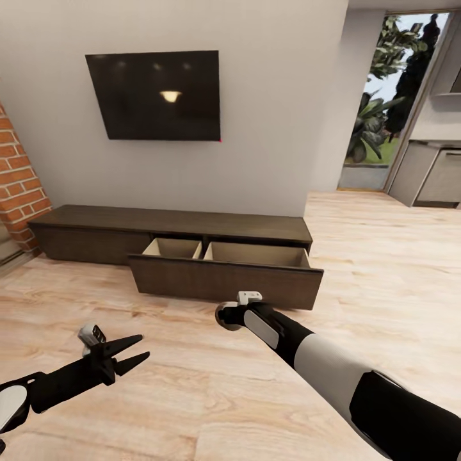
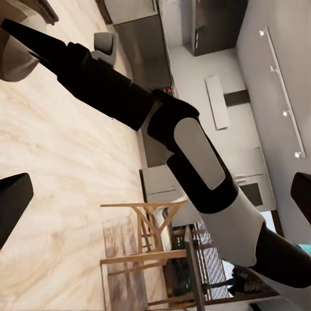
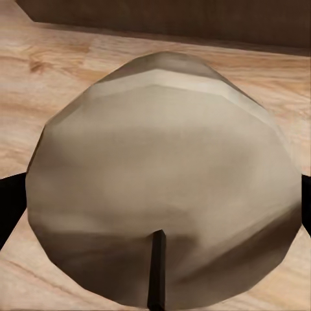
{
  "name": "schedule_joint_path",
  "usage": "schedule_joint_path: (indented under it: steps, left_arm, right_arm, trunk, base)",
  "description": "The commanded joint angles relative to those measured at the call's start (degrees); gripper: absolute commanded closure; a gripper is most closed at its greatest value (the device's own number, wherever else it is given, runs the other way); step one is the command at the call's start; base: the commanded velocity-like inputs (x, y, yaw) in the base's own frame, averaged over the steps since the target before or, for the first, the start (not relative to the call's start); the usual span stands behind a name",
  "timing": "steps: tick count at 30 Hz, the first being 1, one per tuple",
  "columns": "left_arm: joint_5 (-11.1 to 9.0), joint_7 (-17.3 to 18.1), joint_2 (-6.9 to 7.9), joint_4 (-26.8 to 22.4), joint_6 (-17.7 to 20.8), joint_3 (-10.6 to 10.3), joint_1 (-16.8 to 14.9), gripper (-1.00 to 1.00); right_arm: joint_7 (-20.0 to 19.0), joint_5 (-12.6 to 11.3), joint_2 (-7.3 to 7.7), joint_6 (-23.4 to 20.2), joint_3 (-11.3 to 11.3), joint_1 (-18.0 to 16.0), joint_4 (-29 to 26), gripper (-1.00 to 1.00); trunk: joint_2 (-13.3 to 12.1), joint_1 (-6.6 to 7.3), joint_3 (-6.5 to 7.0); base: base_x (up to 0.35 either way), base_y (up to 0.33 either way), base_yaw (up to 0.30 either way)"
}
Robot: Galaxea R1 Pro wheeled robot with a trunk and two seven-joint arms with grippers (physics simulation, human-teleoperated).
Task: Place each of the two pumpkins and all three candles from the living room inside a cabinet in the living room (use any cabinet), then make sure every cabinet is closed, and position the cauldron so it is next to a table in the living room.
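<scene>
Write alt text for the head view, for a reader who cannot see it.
The right gripper holds a beige candle just in front of the low dark-brown cabinet, whose wide drawer is pulled open over the plank floor. The left gripper hangs open and empty nearby. A black TV hangs on the wall above.

The cabinet (image 1: 173,224), a long low dark-brown wooden unit, stands against the wall at twelve o'clock under the TV, its wide front drawer (image 1: 224,276) pulled out to show two pale wood compartments side by side. A candle (image 3: 162,181), stubby and beige-grey with a dark wick at its flat top, sits clamped in the right gripper (image 1: 225,316) just short of that drawer's front.
</scene>
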State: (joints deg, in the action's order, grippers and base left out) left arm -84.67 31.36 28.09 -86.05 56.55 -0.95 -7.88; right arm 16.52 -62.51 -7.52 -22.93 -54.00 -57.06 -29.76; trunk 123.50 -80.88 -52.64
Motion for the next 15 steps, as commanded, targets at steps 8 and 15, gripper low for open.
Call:
schedule_joint_path:
  steps: [8, 15]
  left_arm:
    - [0.03, 0.19, 0.03, 0.09, 0.14, -0.09, -0.03, -1.00]
    - [0.09, 0.21, 0.09, 0.17, 0.14, 0.04, -0.03, -1.00]
  right_arm:
    - [0.44, -0.26, 0.05, -0.01, -0.35, -0.07, -0.12, 1.00]
    - [0.44, 1.38, -0.02, -0.01, -0.31, -0.07, -0.12, 1.00]
  trunk:
    - [0.02, 0.01, -0.18]
    - [0.02, 0.01, -0.42]
  base:
    - [0.001, 0.004, 0.277]
    - [0.000, 0.000, 0.272]
